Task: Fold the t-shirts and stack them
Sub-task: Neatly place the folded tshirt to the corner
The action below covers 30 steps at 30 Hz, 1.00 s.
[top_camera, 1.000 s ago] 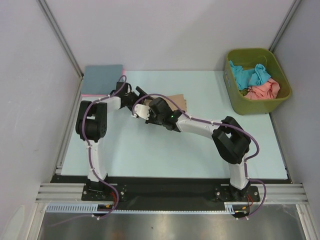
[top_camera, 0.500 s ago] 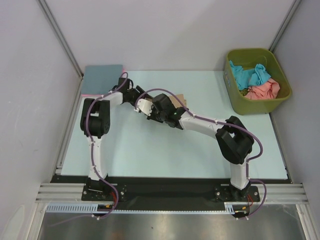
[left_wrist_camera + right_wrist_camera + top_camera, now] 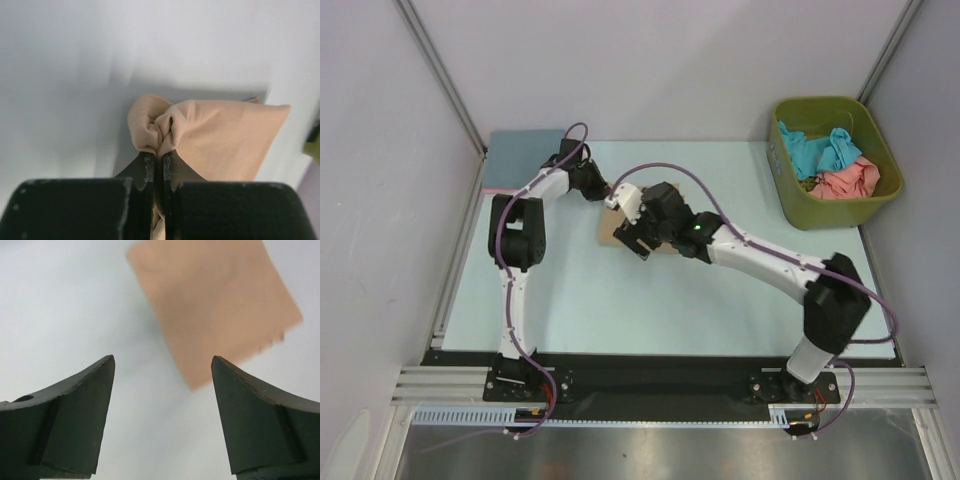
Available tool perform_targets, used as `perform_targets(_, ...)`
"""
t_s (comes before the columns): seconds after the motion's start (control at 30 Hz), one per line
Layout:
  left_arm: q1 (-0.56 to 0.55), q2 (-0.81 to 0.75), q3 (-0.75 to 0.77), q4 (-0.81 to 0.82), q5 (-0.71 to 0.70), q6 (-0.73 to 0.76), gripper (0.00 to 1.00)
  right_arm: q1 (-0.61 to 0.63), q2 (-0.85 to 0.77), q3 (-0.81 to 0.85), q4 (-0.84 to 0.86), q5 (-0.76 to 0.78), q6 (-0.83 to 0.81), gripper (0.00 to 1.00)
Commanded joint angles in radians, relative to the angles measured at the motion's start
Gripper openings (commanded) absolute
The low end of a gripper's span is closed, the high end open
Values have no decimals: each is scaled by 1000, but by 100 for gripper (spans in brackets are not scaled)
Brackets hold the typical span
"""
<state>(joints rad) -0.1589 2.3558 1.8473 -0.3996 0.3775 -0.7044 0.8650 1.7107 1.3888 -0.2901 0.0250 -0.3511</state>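
Observation:
A folded tan t-shirt (image 3: pixel 215 305) lies on the pale table, mostly hidden under the arms in the top view, with one corner (image 3: pixel 608 231) showing. My left gripper (image 3: pixel 159 155) is shut on a bunched edge of the tan t-shirt (image 3: pixel 160 131); from above it (image 3: pixel 609 193) sits at the shirt's far left side. My right gripper (image 3: pixel 162 362) is open and holds nothing, hovering over the table with the shirt's corner just ahead of its fingertips; from above it (image 3: pixel 632 240) is at the shirt's near side.
A folded slate blue t-shirt (image 3: pixel 525 155) lies on a pink one (image 3: pixel 494 187) at the back left corner. An olive-green bin (image 3: pixel 835 208) at the back right holds a teal t-shirt (image 3: pixel 818 150) and a salmon one (image 3: pixel 847 182).
My left gripper went from open to shut on the tan t-shirt's edge. My right gripper opened and let go of it, and the right arm rose higher over the table.

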Motion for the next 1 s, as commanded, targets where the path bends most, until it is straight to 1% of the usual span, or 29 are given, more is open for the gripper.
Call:
perform_targets(0.0, -2, -116, 72, -73, -112, 233, 0, -49, -197, -85, -144, 52, 181, 83)
perform_targets(0.03, -8, -128, 79, -84, -133, 265, 0, -50, -233, -121, -159, 58, 188, 83)
perform_targets(0.07, -13, -160, 88, -119, -197, 298, 0, -53, -267, -182, -162, 67, 196, 84)
perform_targets(0.1, -17, -173, 96, -136, -231, 357, 0, -55, -337, -213, -164, 70, 202, 84)
perform_targets(0.17, -25, -216, 113, -175, -279, 404, 0, -66, -397, -266, -165, 69, 219, 85)
perform_targets(0.2, -27, -233, 113, -182, -331, 420, 0, -70, -422, -316, -165, 67, 234, 85)
perform_targets(0.23, -31, -246, 113, -189, -350, 465, 0, -72, -466, -335, -170, 67, 239, 85)
perform_targets(0.27, -33, -262, 116, -196, -371, 488, 0, -72, -485, -353, -175, 69, 244, 85)
perform_targets(0.3, -34, -285, 122, -212, -428, 534, 0, -72, -500, -381, -179, 70, 251, 85)
perform_targets(0.4, -37, -302, 176, -260, -505, 613, 0, -73, -552, -418, -193, 70, 258, 85)
perform_targets(0.47, -37, -293, 257, -304, -555, 655, 0, -75, -569, -442, -195, 64, 259, 86)
perform_targets(0.53, -36, -279, 355, -330, -592, 700, 0, -83, -563, -448, -202, 53, 256, 86)
perform_targets(0.63, -36, -320, 378, -314, -646, 741, 0, -96, -533, -445, -193, 20, 244, 86)
perform_targets(0.83, -34, -336, 443, -260, -620, 821, 0, -126, -447, -363, -212, 3, 209, 86)
perform_targets(0.97, -28, -313, 492, -262, -624, 833, 0, -146, -410, -359, -193, -16, 207, 86)
